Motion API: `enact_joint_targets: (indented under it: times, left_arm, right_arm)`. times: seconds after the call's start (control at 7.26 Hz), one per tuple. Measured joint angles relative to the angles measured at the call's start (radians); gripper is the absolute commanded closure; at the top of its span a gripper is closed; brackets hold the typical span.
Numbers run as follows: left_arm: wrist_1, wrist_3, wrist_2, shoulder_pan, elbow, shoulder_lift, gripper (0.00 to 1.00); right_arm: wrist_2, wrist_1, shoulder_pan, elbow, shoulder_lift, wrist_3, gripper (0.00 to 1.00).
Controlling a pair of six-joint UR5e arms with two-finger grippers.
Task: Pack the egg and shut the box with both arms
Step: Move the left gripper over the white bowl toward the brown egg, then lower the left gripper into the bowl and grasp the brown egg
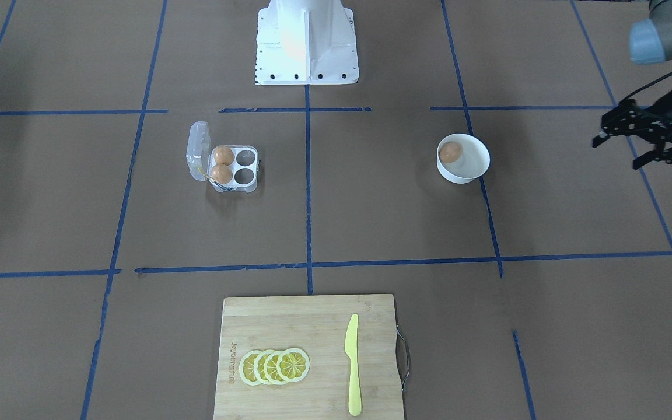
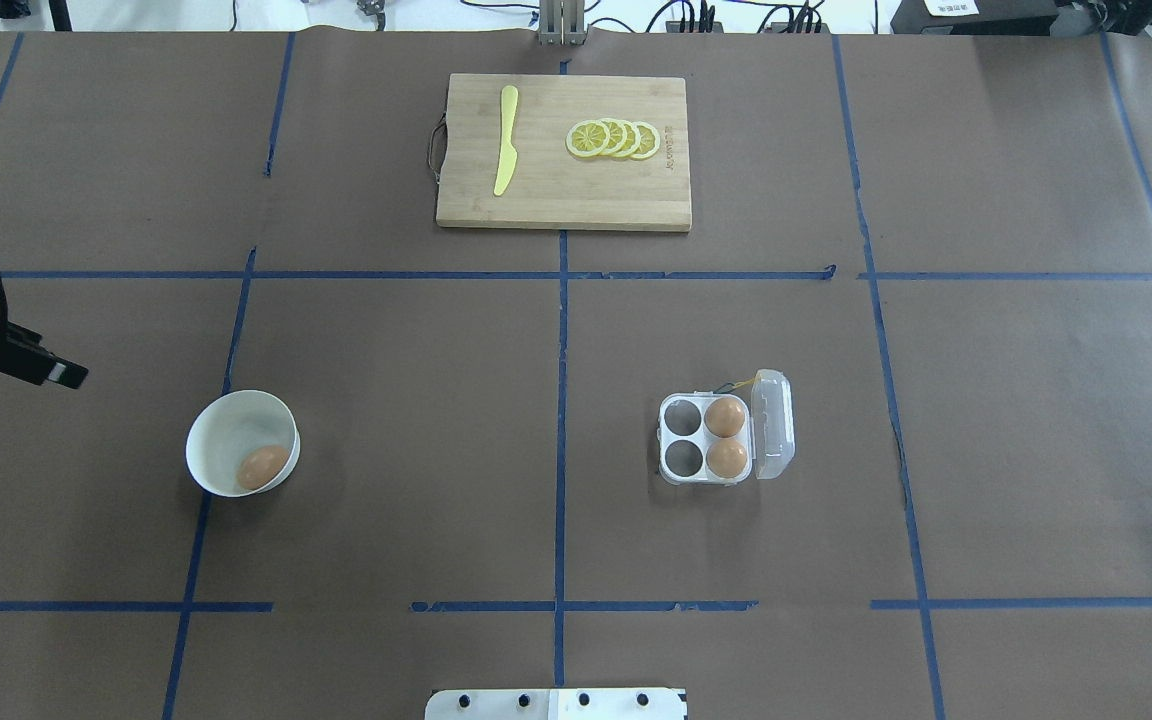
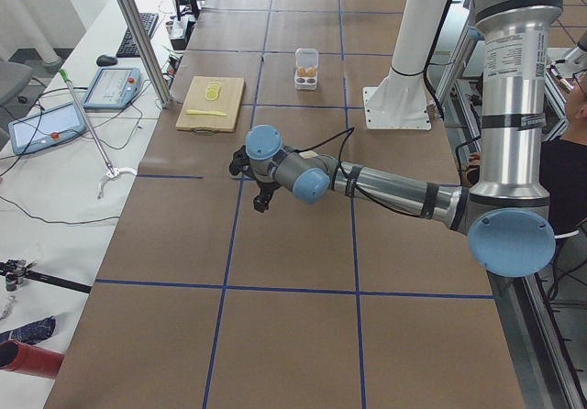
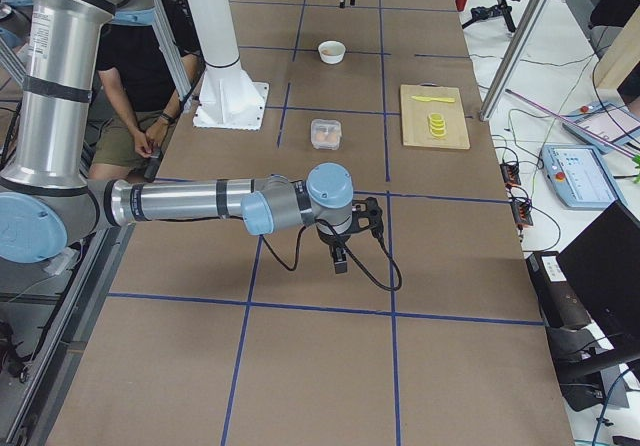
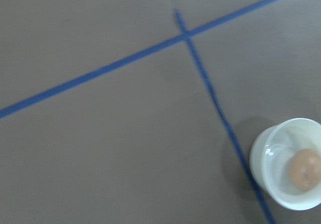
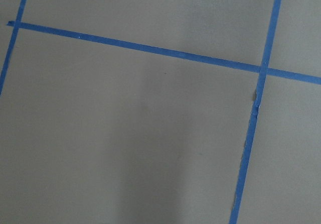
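Observation:
The egg (image 1: pixel 450 152) lies in a white bowl (image 1: pixel 478 165), also seen from overhead (image 2: pixel 262 466) and in the left wrist view (image 5: pixel 306 169). The box (image 1: pixel 247 175) stands open with its clear lid (image 1: pixel 197 150) raised. Two eggs like it fill the cells beside the lid (image 2: pixel 726 416); the other two cells are empty. My left gripper (image 1: pixel 616 153) hangs open and empty above the table, well to the outer side of the bowl. My right gripper (image 4: pixel 340 258) shows in the exterior right view, far from the box, and is open.
A wooden cutting board (image 2: pixel 556 205) with lemon slices (image 2: pixel 614 139) and a yellow knife (image 2: pixel 506 140) lies at the far edge. The white pedestal (image 1: pixel 307 44) stands at the robot's side. A person (image 4: pixel 140 86) sits beside the pedestal.

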Motion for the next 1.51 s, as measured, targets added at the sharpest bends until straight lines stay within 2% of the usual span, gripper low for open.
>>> enact_joint_targets:
  times: [0.41, 0.69, 0.83, 1.1, 1.51]
  left_arm:
    - [-0.054, -0.027, 0.156, 0.232, -0.062, -0.036, 0.13]
    - [-0.054, -0.017, 0.191, 0.315, -0.055, -0.061, 0.17]
    - [-0.052, 0.012, 0.211, 0.330, -0.040, -0.071, 0.18]
    - [-0.046, 0.081, 0.262, 0.335, 0.003, -0.100, 0.26]
    - [-0.043, 0.123, 0.277, 0.335, 0.033, -0.118, 0.26]
  right_arm:
    - [0.003, 0.001, 0.000, -0.002, 0.000, -0.001, 0.00]
    - [0.003, 0.000, 0.000, -0.003, 0.000, -0.001, 0.00]
    - [0.004, 0.000, -0.001, -0.004, 0.000, -0.001, 0.00]
    - [0.004, -0.002, 0.000, -0.006, -0.001, -0.001, 0.00]
    - [0.004, -0.002, -0.003, -0.009, -0.004, -0.002, 0.00]
